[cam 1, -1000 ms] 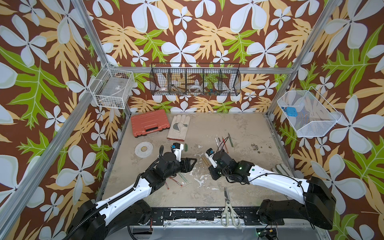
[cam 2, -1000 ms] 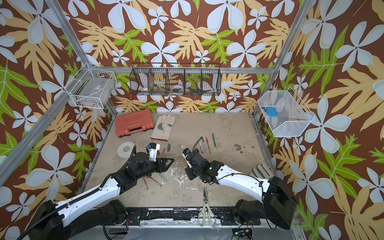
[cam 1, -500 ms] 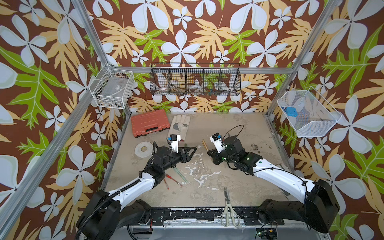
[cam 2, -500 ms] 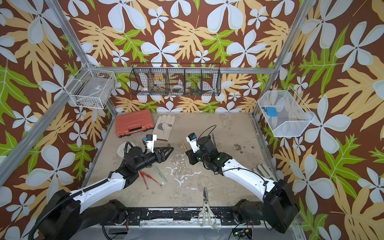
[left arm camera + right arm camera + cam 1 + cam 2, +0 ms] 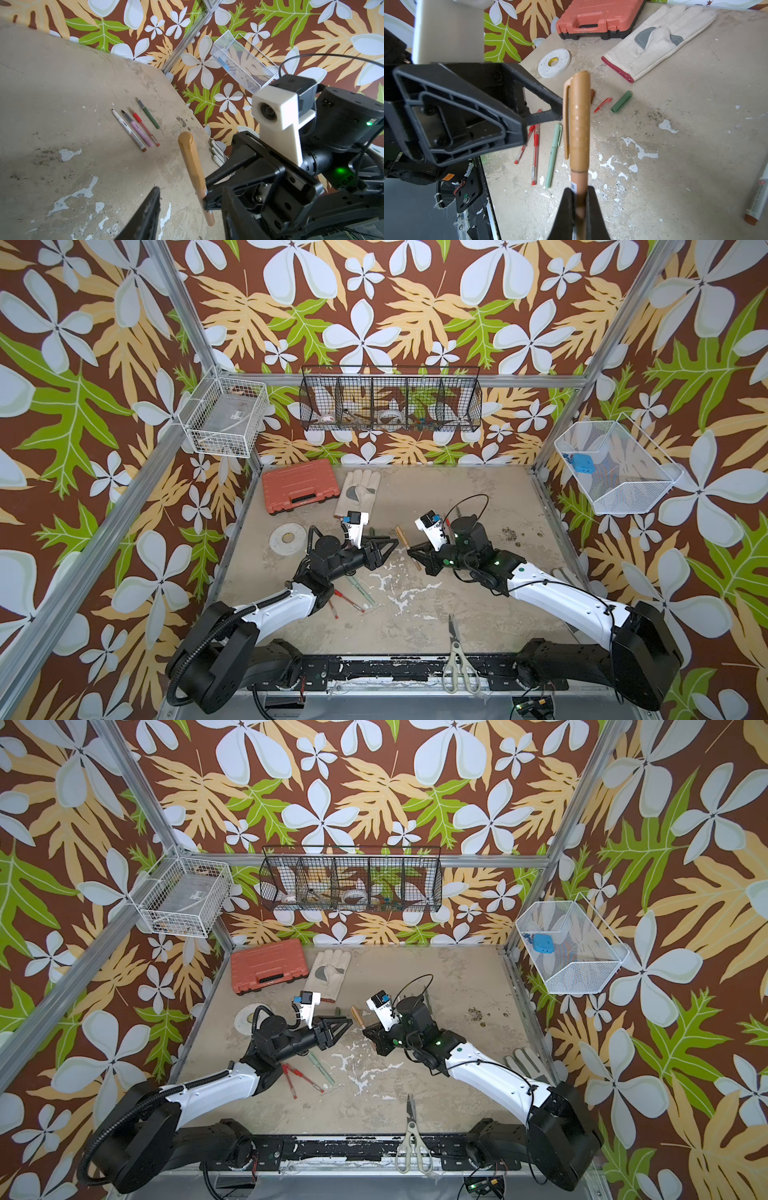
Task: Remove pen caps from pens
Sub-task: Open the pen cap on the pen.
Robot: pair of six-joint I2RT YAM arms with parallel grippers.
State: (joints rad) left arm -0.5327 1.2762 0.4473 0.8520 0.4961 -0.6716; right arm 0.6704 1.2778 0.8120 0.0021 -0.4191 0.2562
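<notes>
- The right end effector (image 5: 579, 193) is clamped tight on the barrel of the gold-brown pen (image 5: 577, 176). It holds the pen in the air over the middle of the worktop (image 5: 675, 166), with the cap (image 5: 579, 116) pointing left.
- The left end effector (image 5: 557, 109) is empty, its jaws partly apart and its tips right beside the cap.
- To do this well, I'd set both fingers squarely around the cap's ribbed body, clear of the clip. Then pinch firmly and pull straight along the pen.
- I cannot tell whether the tips already touch the cap. The left wrist view shows both fingers, apart (image 5: 147, 212).
- The red pens (image 5: 535, 153) at near left are partly hidden behind the left end effector.
</notes>
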